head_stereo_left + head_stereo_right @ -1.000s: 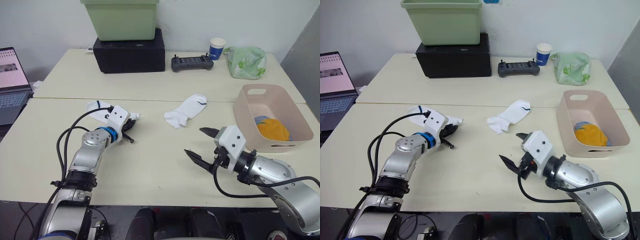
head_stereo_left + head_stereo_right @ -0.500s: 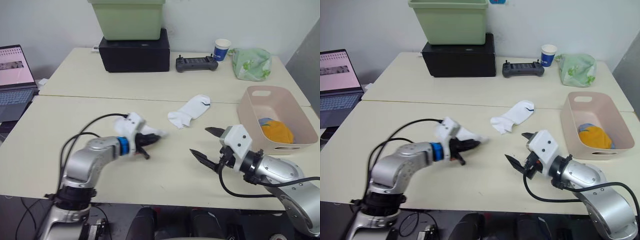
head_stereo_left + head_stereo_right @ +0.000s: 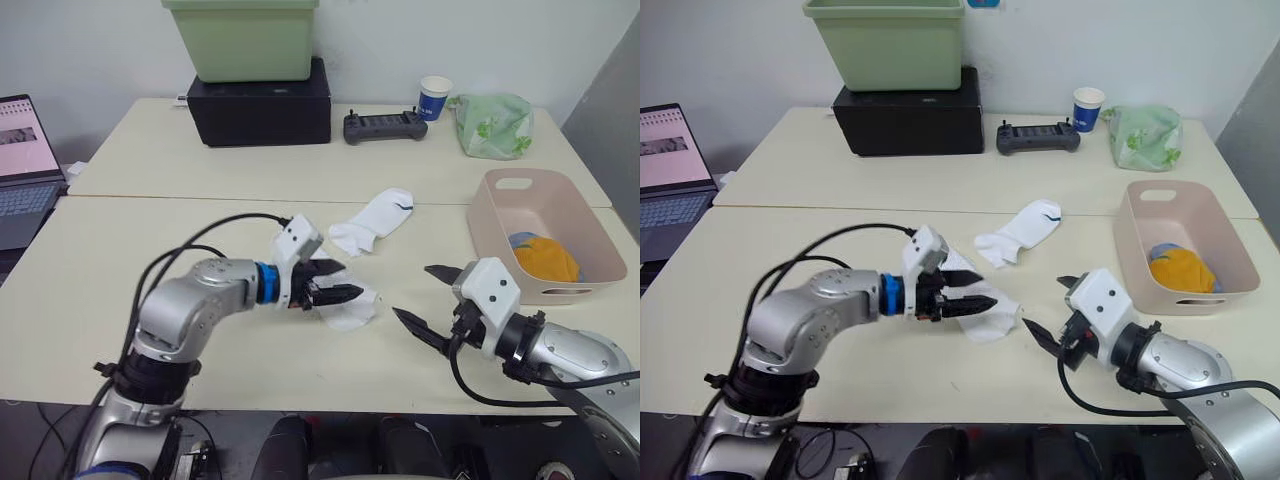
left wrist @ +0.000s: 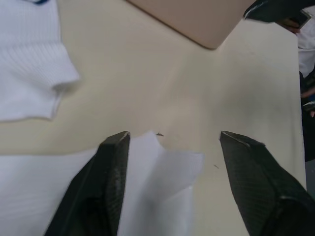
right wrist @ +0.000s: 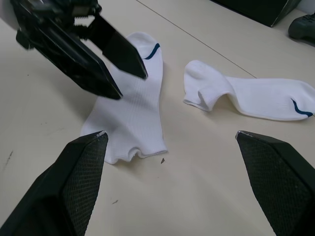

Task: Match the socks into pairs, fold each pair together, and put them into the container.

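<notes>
One white sock (image 3: pixel 354 312) with a dark blue mark lies flat on the table, seen too in the right wrist view (image 5: pixel 133 115). My left gripper (image 3: pixel 341 293) hovers just over it, open, its fingers (image 4: pixel 110 172) straddling the sock's end. A second white sock (image 3: pixel 374 219) lies a little farther back. My right gripper (image 3: pixel 414 293) stands open to the right of the near sock, holding nothing. The pale pink container (image 3: pixel 497 240) sits at the right with a mustard-orange sock (image 3: pixel 551 259) and a light blue sock (image 3: pixel 520 240) inside.
A green tub (image 3: pixel 240 38) stands on a black box (image 3: pixel 262 100) at the back. Also along the back are a controller (image 3: pixel 378 127), a paper cup (image 3: pixel 434 97) and a green-and-white cloth bundle (image 3: pixel 492 124). A laptop (image 3: pixel 25 165) sits far left.
My left gripper carried the white sock from the left to the table's middle, then opened, leaving it lying flat near the other white sock. The right gripper stayed open.
</notes>
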Available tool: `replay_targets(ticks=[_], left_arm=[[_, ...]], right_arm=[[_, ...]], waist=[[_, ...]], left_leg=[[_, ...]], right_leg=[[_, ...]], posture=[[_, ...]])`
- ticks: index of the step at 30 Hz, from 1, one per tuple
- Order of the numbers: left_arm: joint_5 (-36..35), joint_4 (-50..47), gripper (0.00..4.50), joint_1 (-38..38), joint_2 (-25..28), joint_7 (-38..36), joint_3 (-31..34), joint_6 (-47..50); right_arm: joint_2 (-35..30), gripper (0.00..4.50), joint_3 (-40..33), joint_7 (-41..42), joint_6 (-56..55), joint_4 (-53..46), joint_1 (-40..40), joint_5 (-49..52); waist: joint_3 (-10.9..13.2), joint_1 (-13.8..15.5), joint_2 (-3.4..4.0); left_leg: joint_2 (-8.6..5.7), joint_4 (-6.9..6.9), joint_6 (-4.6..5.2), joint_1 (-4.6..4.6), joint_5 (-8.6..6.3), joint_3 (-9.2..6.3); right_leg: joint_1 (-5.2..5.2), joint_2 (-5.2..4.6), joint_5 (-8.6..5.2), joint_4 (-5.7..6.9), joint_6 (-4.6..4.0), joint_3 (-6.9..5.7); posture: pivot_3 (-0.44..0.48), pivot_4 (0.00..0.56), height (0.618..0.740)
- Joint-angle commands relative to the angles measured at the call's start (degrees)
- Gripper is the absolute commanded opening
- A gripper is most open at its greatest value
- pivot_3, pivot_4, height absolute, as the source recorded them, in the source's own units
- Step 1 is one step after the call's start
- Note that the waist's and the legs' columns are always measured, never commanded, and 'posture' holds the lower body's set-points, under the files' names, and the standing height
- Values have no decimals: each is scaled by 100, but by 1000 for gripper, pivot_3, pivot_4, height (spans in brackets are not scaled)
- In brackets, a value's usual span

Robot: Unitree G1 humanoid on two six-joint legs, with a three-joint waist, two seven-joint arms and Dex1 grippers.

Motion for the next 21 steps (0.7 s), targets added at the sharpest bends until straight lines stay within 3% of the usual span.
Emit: replay_targets(ticks=[1, 4, 12, 20, 21], left_arm=[[504, 606, 4248, -442, 345, -252, 95, -1016], [1123, 1799, 4248, -880, 552, -431, -89, -1985], [2224, 4934, 4248, -1942, 387, -1160, -534, -3920], [2917, 6921, 4248, -2732, -43, -1419, -639, -5091], [2963, 7062, 4072, -2765, -87, -1477, -637, -5165]], right_arm=[[38, 4500, -16, -130, 6, -373, 23, 73], [108, 4500, 175, -291, 25, -389, 95, 44], [219, 4500, 916, -883, 134, -286, 444, -404], [690, 4500, 1478, -1037, -330, 414, 476, -804], [813, 4500, 1504, -1049, -347, 517, 427, -780]], waist=[[0, 2, 0], [0, -1, 0], [1, 4, -2], [2, -12, -4], [2, -22, -4]], left_leg=[[0, 0, 0, 0, 0, 0], [-1, -1, 0, 1, 0, 0], [-5, -1, 0, -11, 0, 4], [-9, 1, 1, -11, -1, 5], [-8, 1, 1, -11, -1, 4]], right_leg=[[0, 0, 0, 0, 0, -1], [-1, 0, 0, 0, 0, -1], [-11, -3, 0, -5, 0, 0], [-13, -3, 0, -3, 1, 0], [-12, -3, 0, -2, 1, 0]], posture=[[0, 150, 720], [0, 150, 720], [0, 150, 720], [0, 150, 720], [0, 150, 720]])
